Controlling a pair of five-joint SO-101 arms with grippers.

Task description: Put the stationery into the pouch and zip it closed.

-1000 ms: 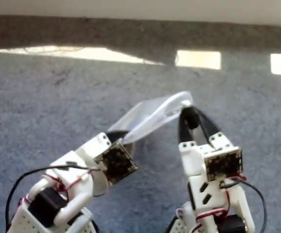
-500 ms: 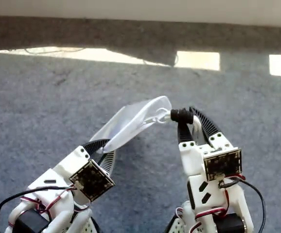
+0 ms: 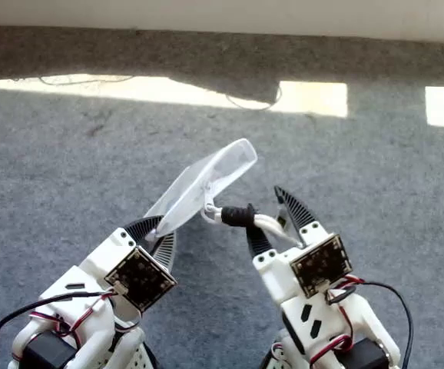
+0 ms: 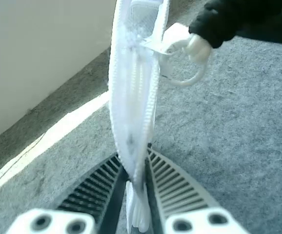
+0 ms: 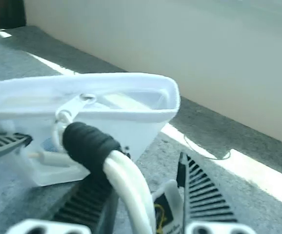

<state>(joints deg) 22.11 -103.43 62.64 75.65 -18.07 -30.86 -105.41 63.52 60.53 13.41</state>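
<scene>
Counted two arms side by side over a grey tabletop [image 3: 68, 169], and two end effectors. Counted one pouch [image 3: 207, 181], translucent white, stretched edge-up between the two arms. Found the left end effector [image 3: 160, 231] clamped tight on the near end of that pouch [image 4: 131, 97], both ribbed fingers [image 4: 175, 190] pressed against the fabric from either side. Followed one zipper line up from that grip: teeth joined as far as the single slider [image 4: 151, 46], mouth gaping from the slider to the free far end [image 5: 107, 112]. Counted one white cord loop [image 4: 190, 63] hung on the slider [image 5: 75, 105], bound by one black wrap [image 3: 239, 215]. Traced the cord from that wrap [image 5: 90, 144] back into the right end effector [image 3: 262, 209]. Found the right end effector's [image 5: 136, 168] jaws standing apart, wider than the cord, with the cord lying between them against one finger. Made out pale shapes inside the pouch, too vague to name as stationery. Could not tell whether the pouch's lower edge touched the tabletop. Counted three sunlit patches [image 3: 314, 98] along the far side of the tabletop, below a pale wall [image 3: 222, 11]. Noted one thin cable [image 3: 253, 104] lying near the middle patch.
</scene>
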